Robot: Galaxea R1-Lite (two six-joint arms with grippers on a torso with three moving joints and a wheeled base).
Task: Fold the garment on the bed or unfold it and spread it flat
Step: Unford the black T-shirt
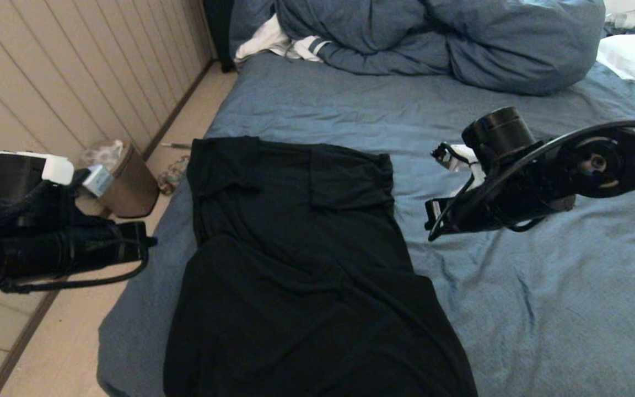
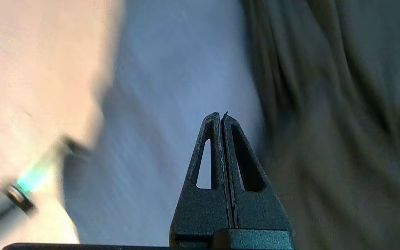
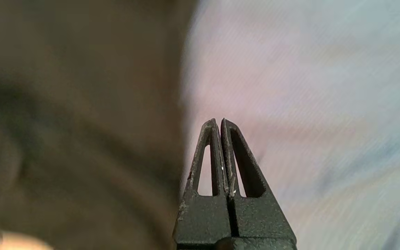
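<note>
Black shirt [image 1: 301,264] folded on bed [image 1: 543,309], at center. Left gripper [image 2: 221,116] at 9 o'clock and right gripper [image 3: 219,121] at 3 o'clock, both pressed together, empty, clear of shirt.

The shirt [image 1: 295,264] is seen as thin, matt black cloth, softly creased. The sheet [image 1: 543,309] is shown as matt slate-blue cloth, finely wrinkled. The left gripper [image 2: 221,116] and right gripper [image 3: 219,121] are moulded in dark, grainy material, probably plastic, scuffed pale along the edges. The wall [image 1: 75,71] is lined with smooth beige boards. The bin [image 1: 130,184] is finished in dull brown.
</note>
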